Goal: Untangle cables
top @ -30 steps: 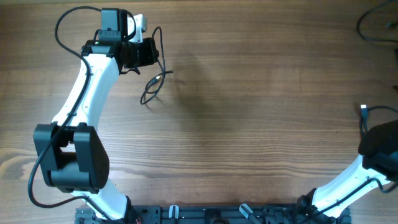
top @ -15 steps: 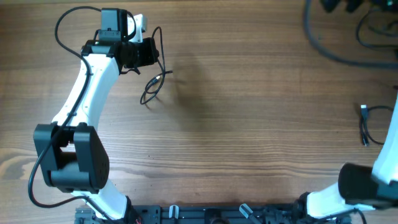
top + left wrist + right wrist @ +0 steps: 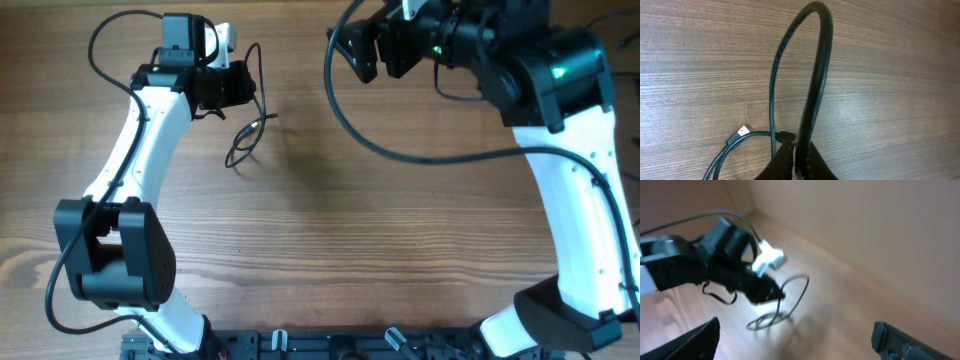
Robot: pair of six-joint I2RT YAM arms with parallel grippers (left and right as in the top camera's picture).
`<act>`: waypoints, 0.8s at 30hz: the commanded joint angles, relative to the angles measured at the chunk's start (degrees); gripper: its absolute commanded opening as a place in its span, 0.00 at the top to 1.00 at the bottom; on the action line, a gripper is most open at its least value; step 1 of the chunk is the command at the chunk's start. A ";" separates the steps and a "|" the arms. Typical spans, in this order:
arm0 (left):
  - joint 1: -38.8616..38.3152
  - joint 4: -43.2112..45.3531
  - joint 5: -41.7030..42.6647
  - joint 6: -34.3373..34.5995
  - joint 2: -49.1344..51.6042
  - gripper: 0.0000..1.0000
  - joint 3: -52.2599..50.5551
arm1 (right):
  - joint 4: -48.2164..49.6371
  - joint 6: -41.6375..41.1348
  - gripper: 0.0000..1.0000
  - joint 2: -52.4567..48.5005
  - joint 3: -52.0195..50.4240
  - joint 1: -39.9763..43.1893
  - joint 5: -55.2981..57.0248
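Note:
The cables [image 3: 243, 141] lie as a small black bundle on the wooden table, just below my left gripper [image 3: 238, 86]. One strand arcs up from the bundle into that gripper. In the left wrist view my left gripper [image 3: 796, 159] is shut on the black cable [image 3: 815, 80], which loops high above the table. A thinner cord with a small plug end [image 3: 742, 131] curls beside the fingers. My right gripper [image 3: 372, 50] hangs open and empty at the top centre, right of the bundle. In the right wrist view its jaws stand wide apart [image 3: 795, 332], and the bundle [image 3: 771, 320] lies far ahead.
The right arm's thick black wire [image 3: 350, 120] sweeps in a wide loop over the table's upper middle. The left arm [image 3: 140, 130] stretches along the left side. The arm bases and a rail [image 3: 340, 345] sit at the front edge.
The right arm has swung from the table's lower right edge up to the top centre, now covering the short cable seen at the right. The left arm and the bundle have not moved.

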State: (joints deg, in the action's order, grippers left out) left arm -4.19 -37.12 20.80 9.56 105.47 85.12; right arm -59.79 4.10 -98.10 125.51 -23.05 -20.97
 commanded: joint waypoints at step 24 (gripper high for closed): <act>8.00 -7.76 4.22 11.89 -0.44 0.00 0.35 | -6.36 -29.77 0.00 -23.52 0.00 0.90 40.89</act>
State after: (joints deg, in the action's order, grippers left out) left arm 4.45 -44.99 24.73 20.95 105.47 85.14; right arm -65.65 -10.33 -122.67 125.05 -22.22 -18.20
